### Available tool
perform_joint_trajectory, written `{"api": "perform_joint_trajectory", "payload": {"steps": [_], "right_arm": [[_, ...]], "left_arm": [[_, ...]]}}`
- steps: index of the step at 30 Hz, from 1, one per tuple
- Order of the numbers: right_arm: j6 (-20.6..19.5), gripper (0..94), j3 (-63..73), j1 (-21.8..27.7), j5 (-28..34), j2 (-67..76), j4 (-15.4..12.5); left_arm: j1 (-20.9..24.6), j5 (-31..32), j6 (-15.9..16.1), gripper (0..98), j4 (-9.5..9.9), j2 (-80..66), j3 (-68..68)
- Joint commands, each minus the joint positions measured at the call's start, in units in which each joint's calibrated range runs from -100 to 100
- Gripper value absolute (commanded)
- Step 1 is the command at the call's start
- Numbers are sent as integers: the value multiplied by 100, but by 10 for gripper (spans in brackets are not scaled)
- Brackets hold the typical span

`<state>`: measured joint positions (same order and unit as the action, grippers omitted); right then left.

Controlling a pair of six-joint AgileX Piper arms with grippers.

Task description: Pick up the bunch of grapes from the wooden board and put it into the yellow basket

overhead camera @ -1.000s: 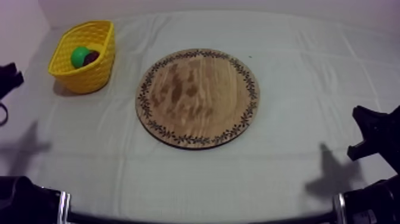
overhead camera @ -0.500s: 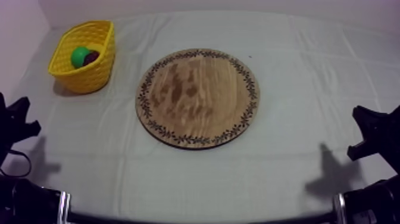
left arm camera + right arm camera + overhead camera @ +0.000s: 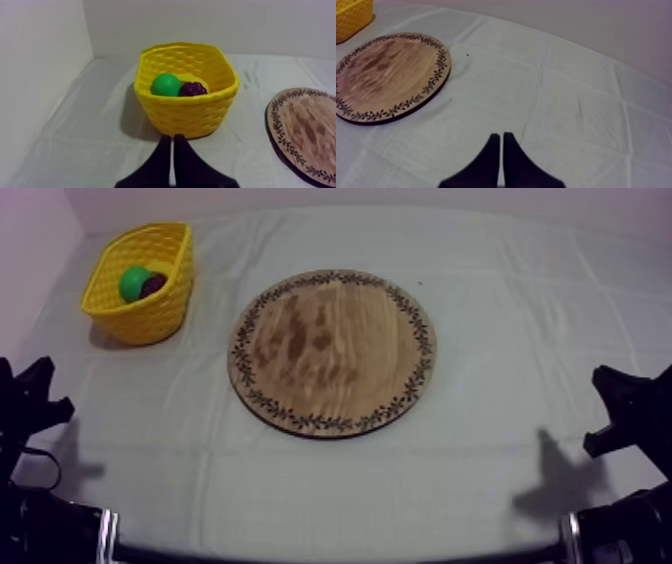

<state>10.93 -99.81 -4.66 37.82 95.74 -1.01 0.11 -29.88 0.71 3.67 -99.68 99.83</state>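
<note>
Basket [image 3: 150, 316]: far left of counter [image 3: 520, 278]; holds grapes [image 3: 192, 89] beside green fruit [image 3: 165, 85], so delivery looks complete; board [image 3: 330, 353]: centre, nothing on it; left hand [image 3: 172, 144], right hand [image 3: 501, 137]: fingers together, gripping nothing; apparently parked, work finished.

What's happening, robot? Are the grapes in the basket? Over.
Left gripper shut, facing the yellow basket. Right gripper shut, back from the wooden board. Bunch of grapes in the basket, beside a green fruit.
</note>
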Motion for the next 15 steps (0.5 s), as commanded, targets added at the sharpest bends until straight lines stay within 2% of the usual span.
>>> {"api": "perform_joint_trajectory", "payload": {"steps": [1, 15], "right_arm": [[0, 4, 3, 3, 0, 1, 1], [-1, 4, 3, 7, 0, 1, 1]], "left_arm": [[14, 19, -7, 0, -5, -4, 3], [213, 27, -134, 0, -13, -6, 6]]}}
